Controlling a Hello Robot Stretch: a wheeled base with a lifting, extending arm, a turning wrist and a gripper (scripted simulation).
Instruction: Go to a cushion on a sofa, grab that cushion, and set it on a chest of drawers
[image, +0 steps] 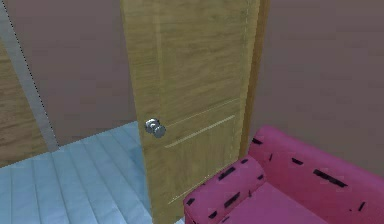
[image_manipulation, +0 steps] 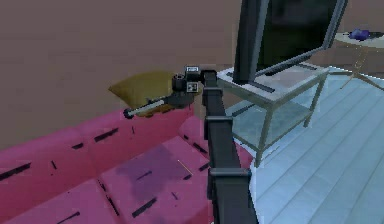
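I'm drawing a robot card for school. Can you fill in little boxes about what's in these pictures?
Floor: pale blue boards
Sofa: pink with dark dashes
Cushion: tan, up at the sofa's back
Gripper: at the cushion; cannot tell whether it holds anything
Television: dark screen on a pale stand, past the sofa's end
Door: wooden, with a round metal knob, next to the sofa
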